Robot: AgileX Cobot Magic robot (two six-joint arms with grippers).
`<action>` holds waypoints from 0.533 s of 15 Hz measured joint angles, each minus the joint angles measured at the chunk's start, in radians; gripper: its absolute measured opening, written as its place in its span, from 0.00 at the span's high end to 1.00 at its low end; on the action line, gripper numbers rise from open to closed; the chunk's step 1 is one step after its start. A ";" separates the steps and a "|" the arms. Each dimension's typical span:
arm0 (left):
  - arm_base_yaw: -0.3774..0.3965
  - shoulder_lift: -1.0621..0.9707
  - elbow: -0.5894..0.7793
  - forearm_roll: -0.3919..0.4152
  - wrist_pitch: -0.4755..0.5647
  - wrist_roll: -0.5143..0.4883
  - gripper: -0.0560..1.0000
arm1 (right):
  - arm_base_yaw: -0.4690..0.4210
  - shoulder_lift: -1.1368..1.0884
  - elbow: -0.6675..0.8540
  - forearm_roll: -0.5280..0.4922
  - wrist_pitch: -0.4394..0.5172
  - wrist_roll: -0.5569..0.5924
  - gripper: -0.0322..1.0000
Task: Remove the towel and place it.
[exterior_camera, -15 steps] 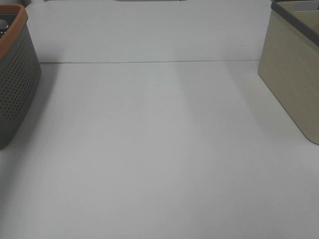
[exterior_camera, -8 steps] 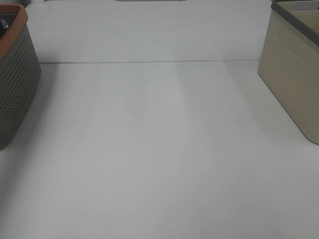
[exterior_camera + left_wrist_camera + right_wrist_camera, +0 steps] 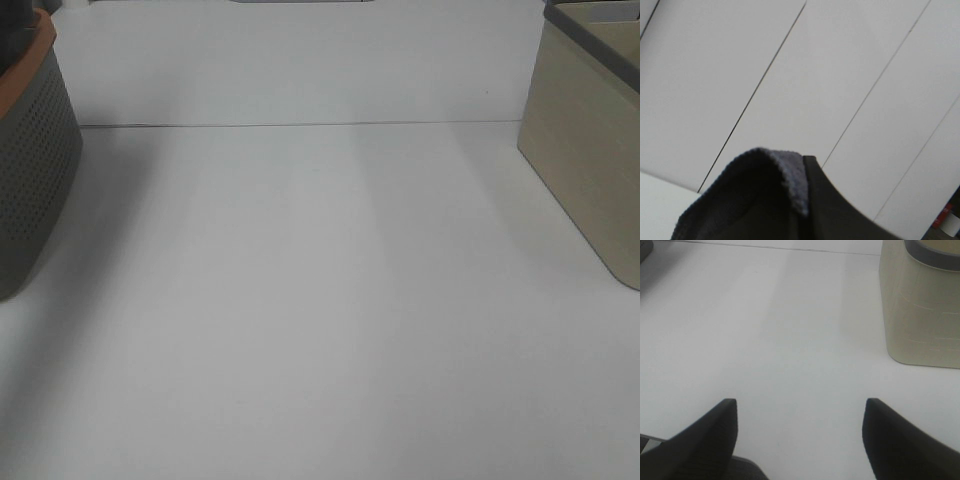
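In the left wrist view the towel [image 3: 750, 195], a dark navy terry cloth with a hemmed edge, is bunched against a black finger [image 3: 840, 210]. My left gripper [image 3: 801, 200] is shut on it and points up at a white panelled surface. The right gripper [image 3: 800, 412] hangs open over the bare white table [image 3: 790, 340], with nothing between its fingers. Neither gripper shows clearly in the exterior high view. There, a dark shape [image 3: 18, 25] sits over the left basket's rim, and I cannot tell what it is.
A grey perforated basket [image 3: 30, 170] with an orange rim stands at the table's left edge. A beige bin [image 3: 590, 150] with a grey rim stands at the right, also seen as the beige bin [image 3: 922, 310] in the right wrist view. A seam [image 3: 300, 125] crosses the table's far side.
A dark shape has come up over the basket's rim at the top left. The shadow on the table beside the basket has grown wider and darker.
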 joint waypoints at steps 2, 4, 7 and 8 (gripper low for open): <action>-0.049 0.000 -0.082 0.000 -0.001 0.022 0.95 | 0.000 0.000 0.000 0.000 0.000 0.000 0.29; -0.080 0.003 -0.142 0.000 -0.002 0.026 0.95 | 0.000 0.000 0.000 0.000 0.000 0.000 0.29; -0.131 0.034 -0.235 0.000 -0.002 0.026 0.95 | 0.000 0.000 0.000 0.000 0.000 0.000 0.29; -0.150 0.049 -0.249 0.000 -0.002 0.026 0.95 | 0.000 0.000 0.000 0.000 0.000 0.000 0.29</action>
